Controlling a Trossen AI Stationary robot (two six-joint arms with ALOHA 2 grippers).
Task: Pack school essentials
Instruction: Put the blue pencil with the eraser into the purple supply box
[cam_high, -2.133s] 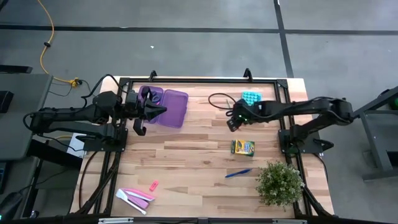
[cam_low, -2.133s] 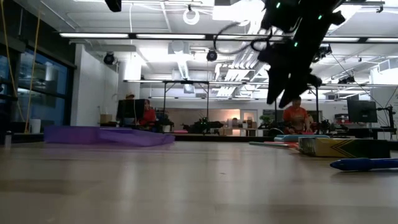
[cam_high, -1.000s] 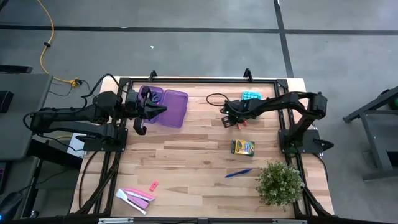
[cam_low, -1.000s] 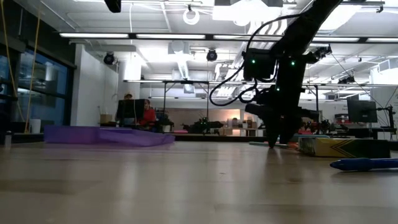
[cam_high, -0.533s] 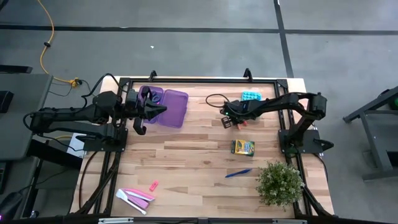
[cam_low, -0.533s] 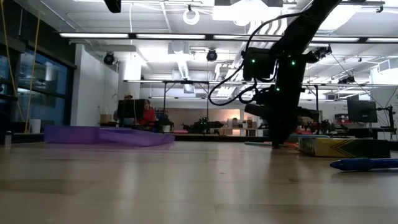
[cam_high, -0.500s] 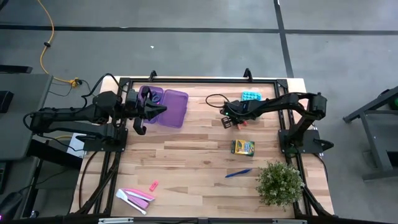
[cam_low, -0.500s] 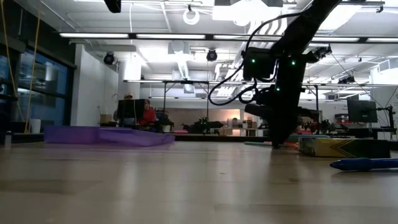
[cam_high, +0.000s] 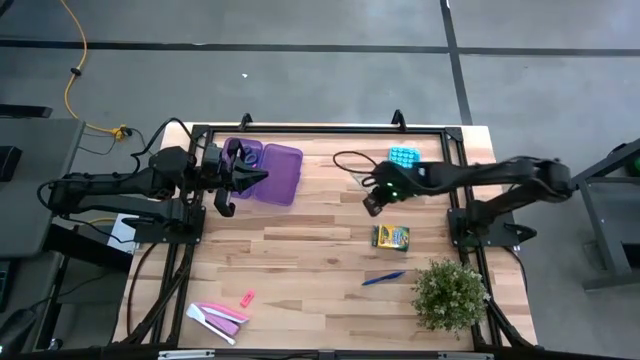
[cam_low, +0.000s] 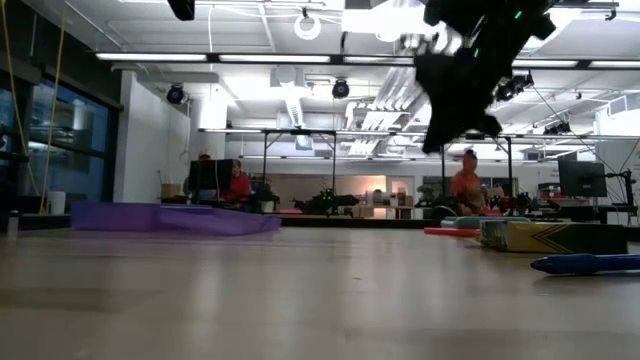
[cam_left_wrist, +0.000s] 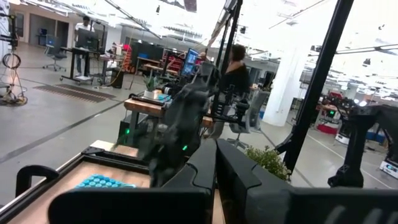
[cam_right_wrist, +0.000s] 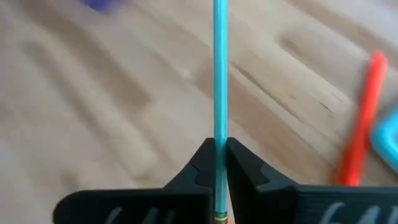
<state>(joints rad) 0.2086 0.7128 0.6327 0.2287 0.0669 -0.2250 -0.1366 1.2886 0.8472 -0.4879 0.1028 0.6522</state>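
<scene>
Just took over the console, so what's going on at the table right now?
The right gripper has its fingers shut on a teal pencil, held above the wooden table near a red pencil that lies flat. The left gripper waits over the open purple case. The crayon box and blue pen are still unpacked.

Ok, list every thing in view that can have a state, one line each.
Right gripper: fingers shut on the teal pencil, raised above the table.
Left gripper: fingers shut, empty, over the purple box.
Purple box: open, lying flat.
Red pencil: lying on the table.
Crayon box: lying flat.
Blue pen: lying on the table.
Plant: upright.
</scene>
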